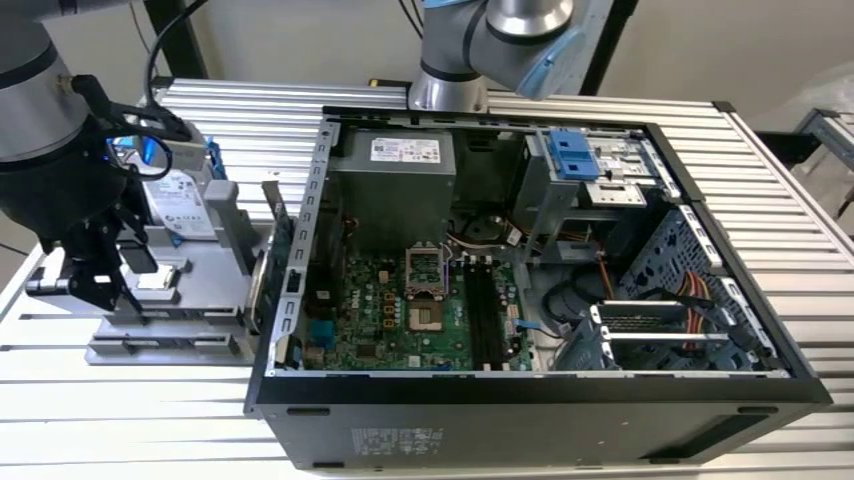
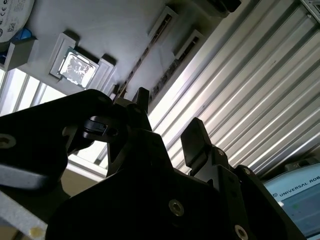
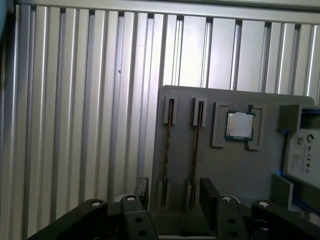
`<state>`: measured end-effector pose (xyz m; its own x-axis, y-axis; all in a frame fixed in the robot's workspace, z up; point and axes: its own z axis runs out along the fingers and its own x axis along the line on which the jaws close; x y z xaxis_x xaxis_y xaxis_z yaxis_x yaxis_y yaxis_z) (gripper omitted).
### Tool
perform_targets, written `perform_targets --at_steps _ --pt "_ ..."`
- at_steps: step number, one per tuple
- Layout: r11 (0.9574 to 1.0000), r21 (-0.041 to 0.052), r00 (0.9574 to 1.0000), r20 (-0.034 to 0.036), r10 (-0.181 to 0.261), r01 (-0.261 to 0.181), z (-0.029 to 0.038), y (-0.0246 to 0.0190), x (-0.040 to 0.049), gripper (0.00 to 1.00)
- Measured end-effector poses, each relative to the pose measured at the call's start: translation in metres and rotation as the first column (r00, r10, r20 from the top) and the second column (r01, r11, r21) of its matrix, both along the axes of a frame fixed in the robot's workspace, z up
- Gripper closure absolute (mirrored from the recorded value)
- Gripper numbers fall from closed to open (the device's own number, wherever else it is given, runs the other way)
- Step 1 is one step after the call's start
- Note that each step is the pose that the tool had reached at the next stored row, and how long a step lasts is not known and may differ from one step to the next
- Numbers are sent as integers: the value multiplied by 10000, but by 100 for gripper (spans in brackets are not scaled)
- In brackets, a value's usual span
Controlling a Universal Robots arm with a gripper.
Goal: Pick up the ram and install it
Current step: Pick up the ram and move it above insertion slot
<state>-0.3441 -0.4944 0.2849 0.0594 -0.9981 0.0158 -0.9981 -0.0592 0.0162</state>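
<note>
My gripper (image 1: 118,285) hangs over the grey parts tray (image 1: 200,345) at the exterior view's left, beside the open computer case. Its jaws are open with nothing between them in both wrist views (image 3: 175,192) (image 2: 169,120). Below the fingers (image 3: 207,192) the tray (image 3: 250,175) has two long narrow slots. Each slot shows a thin dark strip edge-on, which looks like the ram (image 3: 195,150) (image 2: 145,55). The fingers stand above the strips and apart from them.
A square silver processor chip (image 3: 239,125) (image 2: 76,68) and a hard drive (image 1: 180,205) (image 3: 302,155) sit in the same tray. The case (image 1: 534,395) holds a green motherboard (image 1: 387,320) with long black slots (image 1: 487,310). A second arm (image 1: 494,40) stands behind it. The ribbed metal table (image 3: 75,100) surrounds everything.
</note>
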Motion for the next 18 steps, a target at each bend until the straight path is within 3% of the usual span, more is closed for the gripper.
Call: perform_targets --at_steps 18 --pt "10000 -2 10000 0 0 0 -117 0 -12 0"
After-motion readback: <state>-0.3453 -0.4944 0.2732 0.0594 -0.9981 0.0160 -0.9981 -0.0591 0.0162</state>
